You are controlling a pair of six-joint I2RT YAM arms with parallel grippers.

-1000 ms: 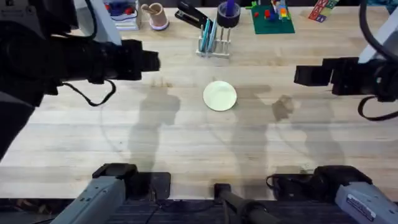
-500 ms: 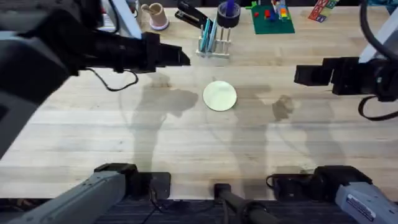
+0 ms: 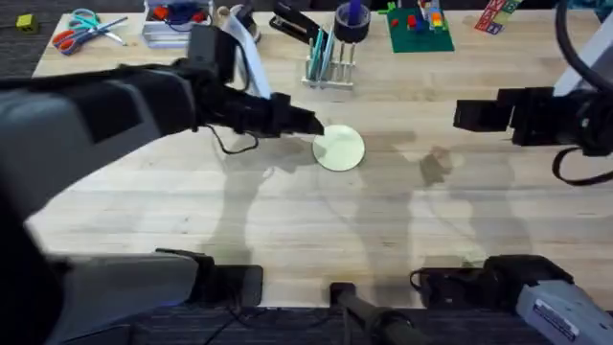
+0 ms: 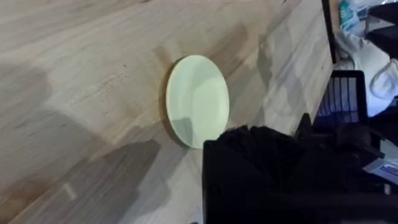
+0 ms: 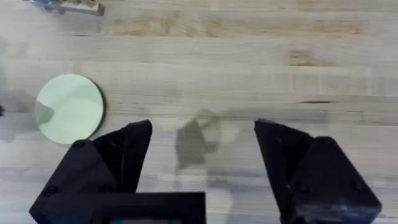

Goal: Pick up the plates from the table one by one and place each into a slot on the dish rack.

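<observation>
Plate lies flat, left gripper beside its edge.

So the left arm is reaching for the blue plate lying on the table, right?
Not quite: the plate lying on the table is pale yellow-green, not blue, as the overhead view shows. The left gripper is indeed reaching for it.

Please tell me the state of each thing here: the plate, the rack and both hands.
Plate: lying flat on the table, not held.
Rack: upright, a blue plate in a slot.
Left hand: at the plate's edge, holding nothing.
Right hand: open, empty, above bare table.
</observation>
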